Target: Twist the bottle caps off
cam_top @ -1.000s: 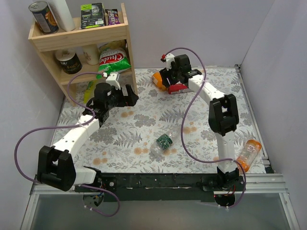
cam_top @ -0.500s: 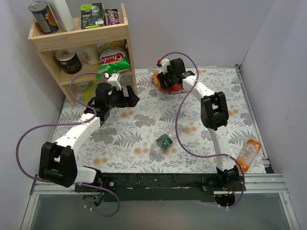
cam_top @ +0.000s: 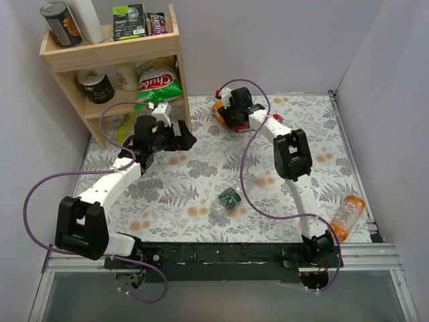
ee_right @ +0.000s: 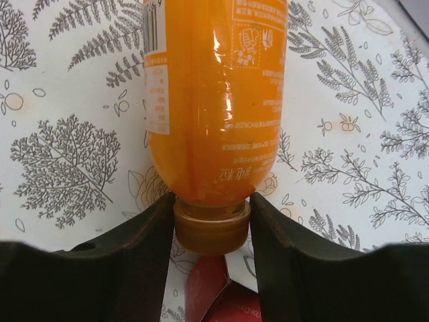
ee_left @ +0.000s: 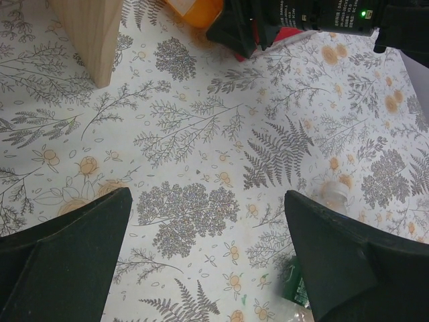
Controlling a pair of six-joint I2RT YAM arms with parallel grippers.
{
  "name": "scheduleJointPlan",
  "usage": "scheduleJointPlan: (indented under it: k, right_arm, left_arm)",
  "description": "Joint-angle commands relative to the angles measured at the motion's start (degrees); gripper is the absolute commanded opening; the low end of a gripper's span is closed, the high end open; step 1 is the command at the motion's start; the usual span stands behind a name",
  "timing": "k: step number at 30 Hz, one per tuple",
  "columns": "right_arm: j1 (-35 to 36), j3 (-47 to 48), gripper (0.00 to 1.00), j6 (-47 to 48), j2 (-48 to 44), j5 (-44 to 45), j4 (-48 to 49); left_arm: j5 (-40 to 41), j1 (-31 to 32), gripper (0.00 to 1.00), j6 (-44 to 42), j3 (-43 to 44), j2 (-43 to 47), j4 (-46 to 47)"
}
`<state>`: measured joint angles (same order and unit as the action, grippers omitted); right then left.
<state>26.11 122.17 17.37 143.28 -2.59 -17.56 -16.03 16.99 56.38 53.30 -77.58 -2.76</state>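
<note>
The short orange bottle [ee_right: 214, 100] lies on its side at the back of the table [cam_top: 219, 109]. My right gripper [ee_right: 212, 225] is shut on its orange cap [ee_right: 212, 231], one finger touching each side. In the top view the right gripper [cam_top: 229, 115] sits beside the bottle. My left gripper [ee_left: 208, 208] is open and empty, hovering over the table by the shelf's leg [cam_top: 181, 137]. The clear green-labelled bottle [cam_top: 228, 199] lies at mid table; its neck end [ee_left: 333, 194] shows in the left wrist view. The slim orange bottle [cam_top: 348, 213] lies at the near right.
A red box [ee_right: 224, 298] lies just below the orange cap. A wooden shelf [cam_top: 114, 50] with cans, a chip bag and boxes stands at the back left; its leg [ee_left: 87, 33] is near the left gripper. Walls close in both sides.
My right arm has reached down to the orange bottle, covering most of the red box. My left gripper has shifted only slightly.
</note>
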Motion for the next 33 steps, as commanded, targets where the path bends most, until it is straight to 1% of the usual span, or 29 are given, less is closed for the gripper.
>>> scheduleJointPlan:
  k: [1, 2, 3, 4, 5, 7, 9, 12, 13, 14, 16, 17, 19, 20, 21, 22, 23, 24, 26, 28, 29, 32, 33]
  right_arm:
    - [1.0, 2.5, 0.46, 1.6, 1.0, 2.0, 2.6]
    - [1.0, 2.5, 0.42, 1.6, 0.9, 2.0, 2.7]
    - [1.1, 2.5, 0.34, 1.5, 0.9, 2.0, 3.0]
    - [1.1, 1.9, 0.20, 1.3, 0.4, 1.9, 3.1]
    - [1.1, 1.6, 0.14, 1.0, -1.0, 1.6, 3.4]
    - [1.2, -0.2, 0.05, -0.1, -3.2, 0.4, 3.9]
    - [1.2, -2.0, 0.01, -2.1, -7.8, -0.4, 4.3]
    - [1.2, -6.4, 0.01, -5.5, -15.3, -1.5, 2.4]
    - [1.2, -7.3, 0.01, -6.8, -17.1, -2.5, -0.6]
    - [1.2, -9.6, 0.01, -8.1, -21.0, -3.3, -2.1]
    - [1.3, -13.1, 0.01, -11.9, -25.1, -6.7, -5.6]
    - [1.3, -17.5, 0.01, -12.9, -29.7, -7.7, -8.7]
    - [1.4, -23.8, 0.01, -16.4, -34.9, -8.8, -10.7]
    - [1.4, -26.9, 0.01, -16.9, -40.2, -9.4, -12.3]
    - [1.4, -33.3, 0.01, -18.1, -42.9, -10.5, -13.1]
    - [1.4, -35.8, 0.01, -18.6, -45.5, -12.4, -14.8]
    - [1.5, -38.3, 0.01, -19.6, -50.2, -13.1, -16.3]
    - [1.5, -42.0, 0.01, -20.0, -52.6, -13.8, -19.9]
    - [1.7, -45.3, 0.01, -21.7, -59.2, -16.2, -23.2]
    - [1.8, -48.6, 0.01, -22.8, -63.3, -18.2, -28.3]
    - [1.7, -49.4, 0.01, -23.3, -66.4, -18.8, -30.1]
    - [1.8, -50.4, 0.01, -23.4, -70.5, -23.1, -37.5]
    - [1.8, -50.5, 0.01, -23.4, -71.3, -24.2, -38.9]
  left_arm:
    - [-1.6, -0.3, 0.98, -0.1, 2.3, 0.4, -0.3]
    - [-1.6, -0.3, 0.98, -0.2, 2.4, 0.5, -0.4]
    - [-1.6, -0.3, 0.98, -0.2, 2.3, 0.7, -0.3]
    - [-1.5, -0.3, 0.98, -0.1, 2.2, 0.8, -0.1]
    - [-1.9, -0.3, 0.98, -0.2, 2.1, 0.8, 0.0]
    - [-3.1, -0.3, 0.98, -0.5, 2.2, 0.6, 0.0]
    - [-5.8, -0.3, 0.98, -0.7, 2.3, 0.8, 0.2]
    - [-9.6, -0.3, 0.98, -1.4, 1.6, 1.9, 1.5]
    - [-10.8, -0.3, 0.98, -1.9, 1.3, 2.3, 2.1]
    - [-11.7, -0.3, 0.98, -2.1, 1.0, 2.6, 2.3]
    - [-15.7, -0.1, 0.98, -3.1, 0.7, 3.4, 2.4]
    - [-16.9, 0.0, 0.98, -3.5, 0.6, 3.7, 2.4]
    - [-19.6, 1.2, 0.98, -4.4, 0.1, 4.8, 2.4]
    - [-20.6, 1.9, 0.98, -6.0, -0.2, 5.2, 2.4]
    - [-21.1, 2.7, 0.98, -7.2, -0.4, 5.8, 2.4]
    - [-21.9, 4.7, 0.98, -8.4, -0.5, 6.6, 2.0]
    - [-22.4, 5.8, 0.98, -11.3, -0.6, 7.3, 1.4]
    - [-22.6, 8.2, 0.98, -12.7, -0.8, 7.9, 0.2]
    - [-23.8, 10.2, 0.98, -15.1, -1.5, 9.8, -0.9]
    - [-25.4, 12.4, 0.98, -17.0, -1.9, 11.1, -1.3]
    - [-28.0, 12.9, 0.98, -17.5, -2.1, 11.9, -1.3]
    - [-32.3, 15.5, 0.98, -18.7, -2.8, 12.0, -0.5]
    - [-32.7, 18.0, 0.98, -19.4, -3.0, 11.6, -1.3]
